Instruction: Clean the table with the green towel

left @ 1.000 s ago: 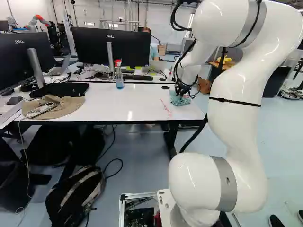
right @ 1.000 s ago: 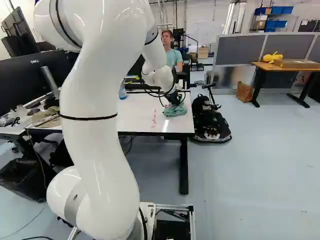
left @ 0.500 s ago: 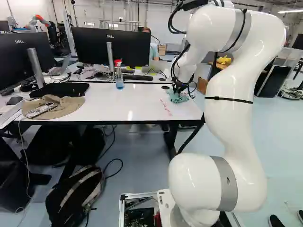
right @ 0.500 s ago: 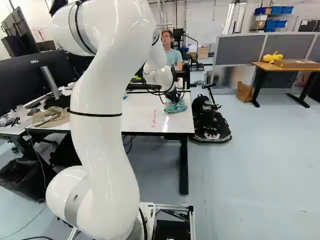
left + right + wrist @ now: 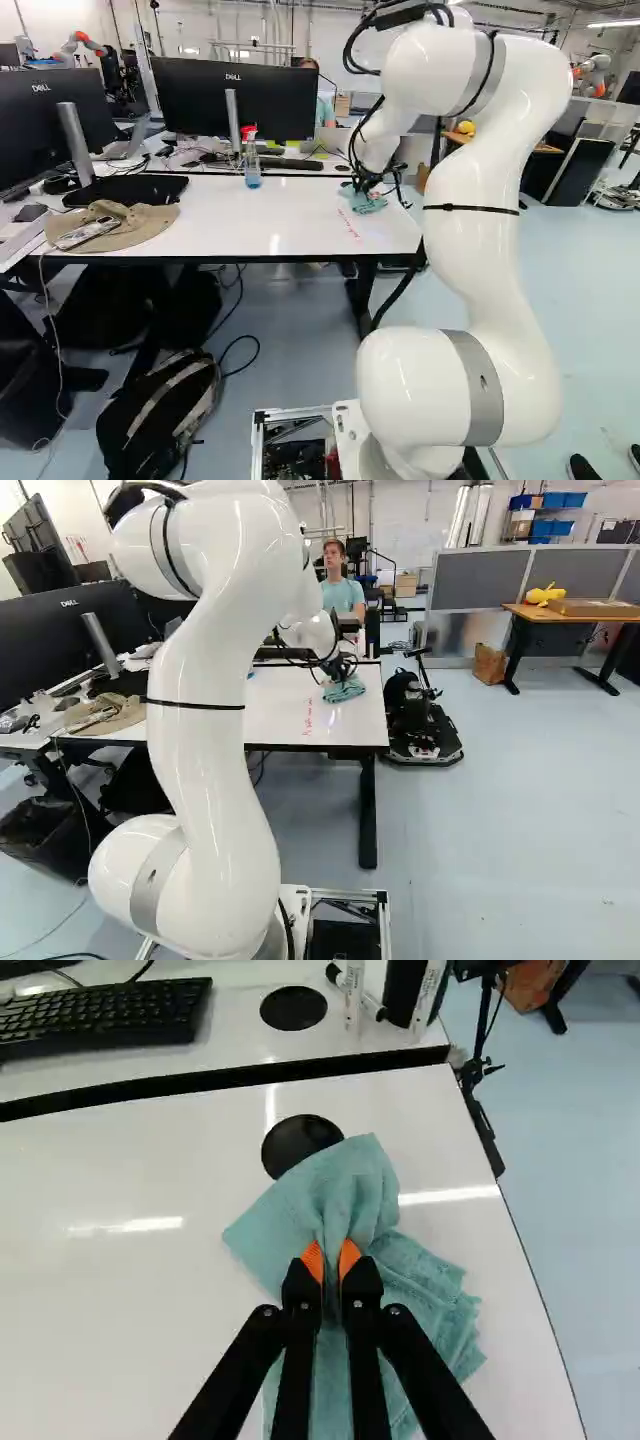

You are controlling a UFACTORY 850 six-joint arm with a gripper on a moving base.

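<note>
Farther back on the table [image 5: 220, 222] than before, pinching the towel [image 5: 345, 1182] in the hand [image 5: 331, 1262]; likely wiping. Next, rub the red marks [image 5: 308, 718].

over the white rectangular table [image 5: 250, 230], open room runs along the near edge, from the tan cloth hat [image 5: 140, 227] at its left end to the right near corner, and back through the middle. the hat and a flat black pad [image 5: 150, 187] behind it block the left end. a clear spray bottle with a red-and-white head [image 5: 253, 170] rises near the far edge; the bunched teal cloth towel [image 5: 345, 1185] takes up room near the far right corner.
</note>
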